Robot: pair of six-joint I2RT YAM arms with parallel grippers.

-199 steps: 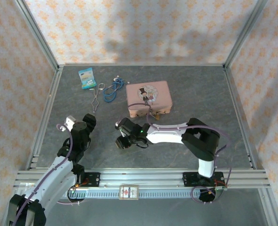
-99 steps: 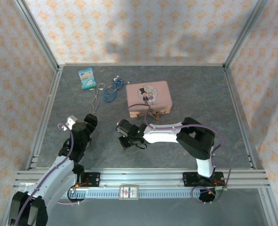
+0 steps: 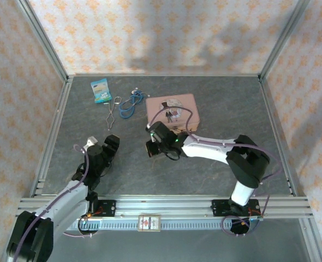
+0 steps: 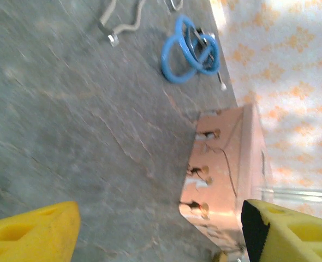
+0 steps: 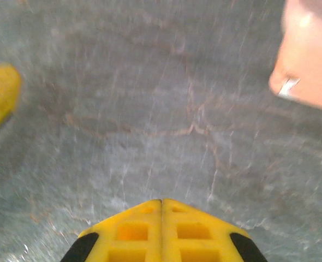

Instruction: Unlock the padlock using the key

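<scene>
Starting nearest the arm bases: the left hand [image 4: 161, 236] is spread wide with nothing between its yellow fingers [image 4: 33, 232]. It hangs over bare grey surface [image 3: 215, 164] and points toward the pink tin [image 3: 174, 109].

The right hand [image 5: 161, 203] is closed tight, its pads pressed flat together, and I can't see anything pinched in them. From overhead it sits just beside the tin's near left corner.

The tin's lid is down, so whatever's inside is hidden. The overhead view shows the picture on the lid, but the right arm covers the tin's near wall. The left wrist view does show that wall, with a row of small dark and brassy bits [image 4: 197, 173] along its bottom edge and a thin wire running across it.

Honestly I can't tell which of those bits is the padlock, it's too small and blurry. That wall is ahead of the open left hand and apart from it, and close to the right hand. The right wrist view just catches the tin's corner, top right.

Further back left there's a silver wire loop [image 3: 112, 111], then a tangled blue cord [image 3: 130, 103], and a snack packet [image 3: 101, 90] farthest off.
</scene>
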